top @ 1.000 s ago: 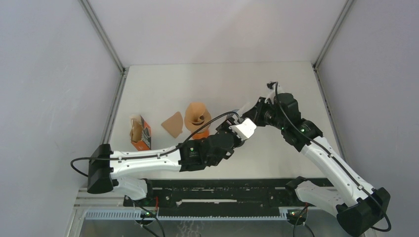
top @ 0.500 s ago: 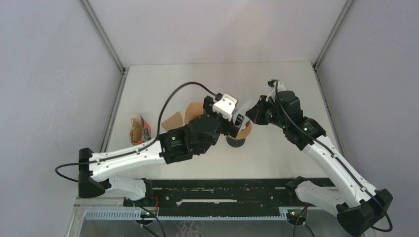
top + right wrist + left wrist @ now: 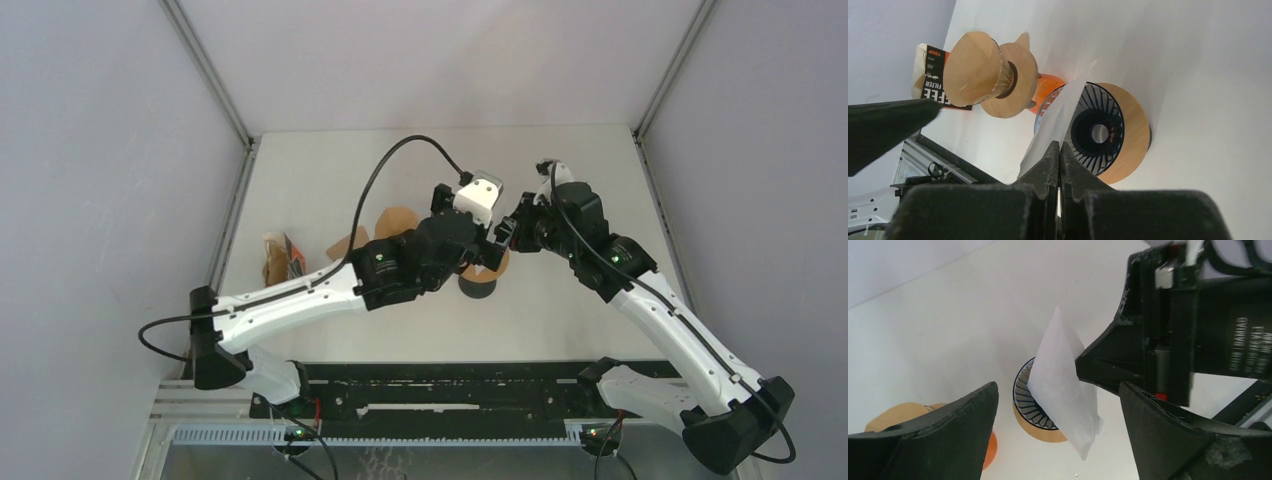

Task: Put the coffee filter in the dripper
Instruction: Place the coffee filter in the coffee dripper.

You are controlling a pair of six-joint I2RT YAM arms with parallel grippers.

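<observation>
Table [image 3: 560, 170] first: white, both arms meet over its middle. The left arm [image 3: 300, 295] reaches in from the near left and the right arm [image 3: 660, 320] from the near right.

Clutter on the left of the table:
- filter box [image 3: 280, 262]
- loose brown filter [image 3: 350, 243] lying flat
- spare orange dripper [image 3: 1048, 87] with a brown filter [image 3: 973, 70] already seated in it

None of that is your target.

The target dripper [image 3: 1100, 117], a dark ribbed cone in a wooden ring, stands just beside the orange one. Its mouth is bare, nothing in it.

The coffee filter [image 3: 1060, 375] is white and folded flat. It hangs in the air right over the dripper, with its lower corner above the mouth but not in it. I can't tell if it touches the rim.

The right gripper [image 3: 1059, 147] is clenched on the filter's edge, pinching the paper. The left gripper [image 3: 1057, 389] is released with its jaws spread wide. It straddles the filter with a gap on both sides and holds nothing.

You're at the insert step: the filter is carried and lined up but not seated. I'd call it a bit past halfway.

Next, you need the point down into the ribbed cone, centred on the hole. The paper is flat, so it probably needs spreading into a cone, or it'll lean on one wall. The left claw looks placed to help with that. Go slow, because the paper is flimsy and the two claws are close together. Let go with the right only once the paper rests on the ribs.
</observation>
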